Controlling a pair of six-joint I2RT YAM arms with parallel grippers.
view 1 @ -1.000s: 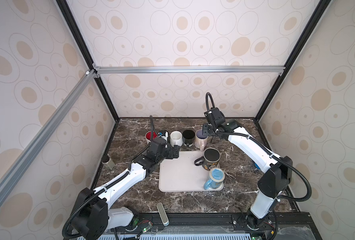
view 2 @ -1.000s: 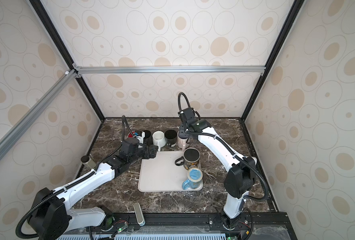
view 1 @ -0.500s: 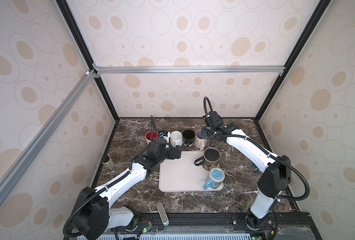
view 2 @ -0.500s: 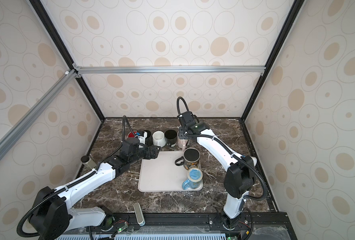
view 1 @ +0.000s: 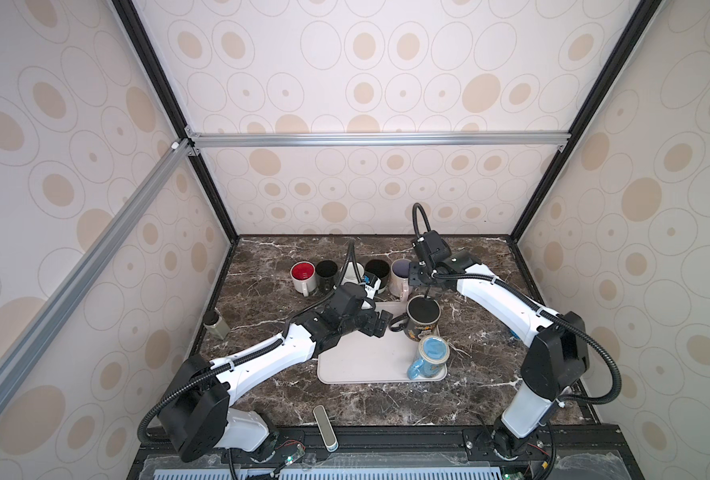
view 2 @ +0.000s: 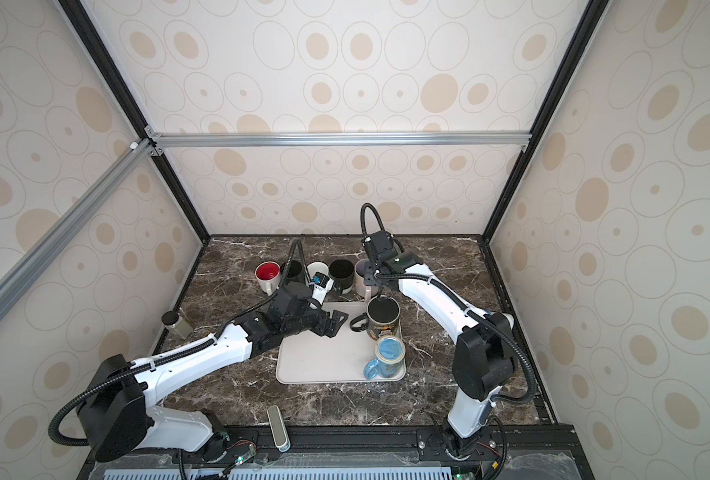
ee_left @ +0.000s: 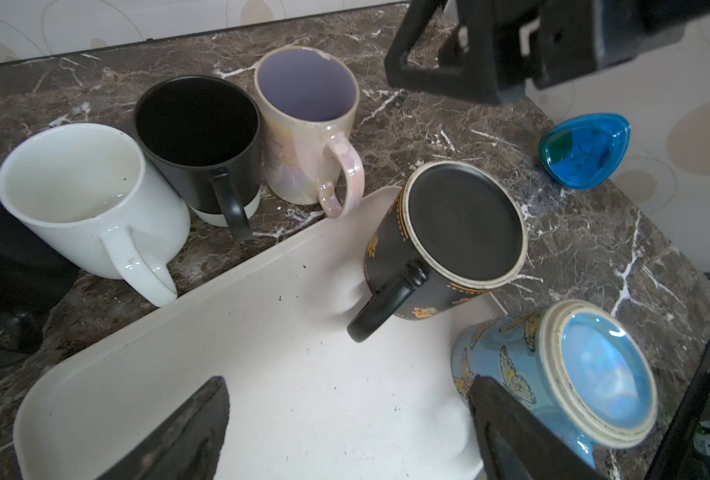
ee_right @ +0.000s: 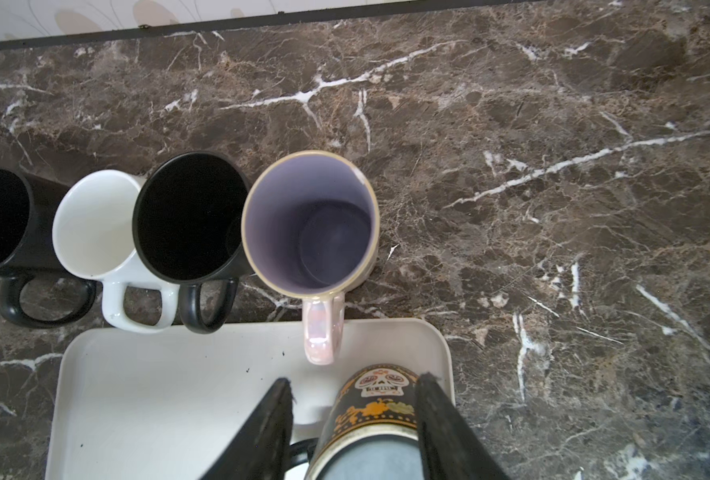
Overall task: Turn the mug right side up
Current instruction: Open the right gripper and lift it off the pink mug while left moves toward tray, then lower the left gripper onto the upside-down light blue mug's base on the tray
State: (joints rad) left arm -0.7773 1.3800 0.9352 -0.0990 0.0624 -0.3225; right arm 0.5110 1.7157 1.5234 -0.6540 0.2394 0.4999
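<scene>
You have a white tray (view 1: 361,361) on the dark stone table (view 1: 270,257). Just behind the tray, five mugs stand open side up in a row: red-inside mug (view 1: 303,273), black mug (view 1: 326,269), white mug (ee_left: 74,187), second black mug (view 1: 377,269), pink mug (view 1: 400,272). Left of the tray sits a small grey jar (view 1: 216,326). In front of the tray lies a grey stick (view 1: 324,428), and to its right a blue blob (ee_left: 577,151).

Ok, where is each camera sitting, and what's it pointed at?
Top views: high at the front, looking down toward the back wall; left arm, right arm and tray show.
Left wrist: over the tray, facing the black skull mug; left tool in the foreground.
Right wrist: looking down; right tool frames that mug.
Both wrist views share that mug and the lilac-lined mug.
</scene>
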